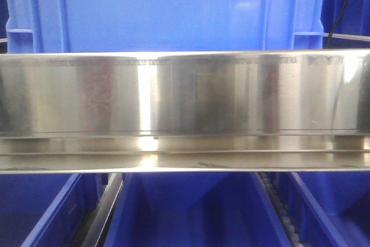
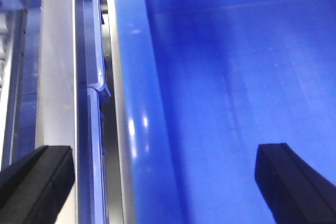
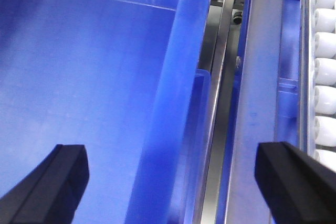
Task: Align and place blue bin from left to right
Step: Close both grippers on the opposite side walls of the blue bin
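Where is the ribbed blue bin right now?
In the front view, the blue bin fills the top of the picture, just above the steel rail.

The blue bin (image 1: 162,10) is a bright blue, its wall striped by raised vertical ribs of the same shade. The metal rail (image 1: 185,102) is silvery, banded with dark smears and one bright white streak of glare. The lower bins (image 1: 191,212) are a deeper blue. The left gripper (image 2: 163,182) and the right gripper (image 3: 173,182) are matt black; the rollers (image 3: 325,61) are white
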### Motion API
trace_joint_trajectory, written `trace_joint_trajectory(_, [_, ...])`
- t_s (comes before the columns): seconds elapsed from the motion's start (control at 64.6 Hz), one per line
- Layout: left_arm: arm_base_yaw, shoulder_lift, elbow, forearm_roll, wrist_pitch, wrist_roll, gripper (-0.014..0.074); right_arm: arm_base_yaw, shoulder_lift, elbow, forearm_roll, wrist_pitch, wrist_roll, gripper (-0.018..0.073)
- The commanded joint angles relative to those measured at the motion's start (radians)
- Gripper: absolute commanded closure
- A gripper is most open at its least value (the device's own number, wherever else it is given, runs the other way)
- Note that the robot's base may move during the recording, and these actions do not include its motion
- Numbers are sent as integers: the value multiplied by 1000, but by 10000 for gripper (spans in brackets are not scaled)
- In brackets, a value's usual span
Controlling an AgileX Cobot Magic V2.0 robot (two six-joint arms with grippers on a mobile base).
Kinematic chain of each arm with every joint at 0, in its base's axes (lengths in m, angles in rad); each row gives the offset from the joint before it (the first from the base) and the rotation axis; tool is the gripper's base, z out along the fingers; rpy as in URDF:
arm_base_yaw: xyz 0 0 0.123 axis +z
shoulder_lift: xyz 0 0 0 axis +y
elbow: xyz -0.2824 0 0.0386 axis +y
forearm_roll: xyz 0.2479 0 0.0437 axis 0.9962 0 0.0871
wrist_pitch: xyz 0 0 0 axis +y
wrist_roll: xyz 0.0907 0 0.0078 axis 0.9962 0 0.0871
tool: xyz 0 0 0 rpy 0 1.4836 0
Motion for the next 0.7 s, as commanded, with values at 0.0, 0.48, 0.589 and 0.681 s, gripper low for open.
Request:
trace_joint_trajectory(0.0, [4,1,-10,-6,-8,-8,-3,-1,-4,-8,-12,-10,-1,21])
trace_joint_trajectory(0.48, [4,1,-10,-6,-8,-8,707,-1,-4,-8,-8,-10,14,621])
trace_joint_trajectory(0.589, [4,1,-10,-6,-8,-8,708,-1,-4,-8,-8,-10,14,631])
trace_joint_trajectory(0.681, [4,1,-10,-6,-8,-8,708,-1,-4,-8,-1,-10,21,631])
